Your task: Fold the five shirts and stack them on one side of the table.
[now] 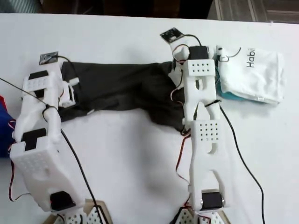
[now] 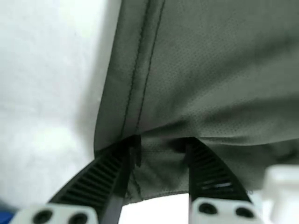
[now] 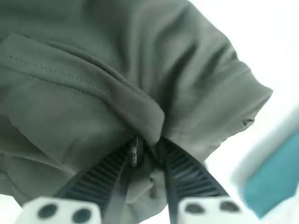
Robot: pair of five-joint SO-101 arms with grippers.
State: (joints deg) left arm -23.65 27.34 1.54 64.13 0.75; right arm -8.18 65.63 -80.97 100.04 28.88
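Currently the dark shirt (image 1: 121, 88) lies stretched sideways across the counter's far half, its long axis running from arm to arm. The left tool (image 2: 158, 145), narrowly parted, pinches the hemmed end. The right tool (image 3: 148, 145) clamps tight on a bunched fold just beside the folded white shirt (image 1: 254, 72).

**Robotics laboratory test bench.** Two white plastic-shelled arms, the left arm (image 1: 39, 140) and the right arm (image 1: 205, 140), stand side by side at the near edge of a white-covered desk (image 1: 140, 158), each on wooden base plates (image 1: 103, 215). Exposed black servo motors (image 1: 210, 200) and loose cables (image 1: 74, 158) run along the links. A dark shirt (image 1: 121, 86) and a folded white shirt (image 1: 254, 74) lie on the desk.
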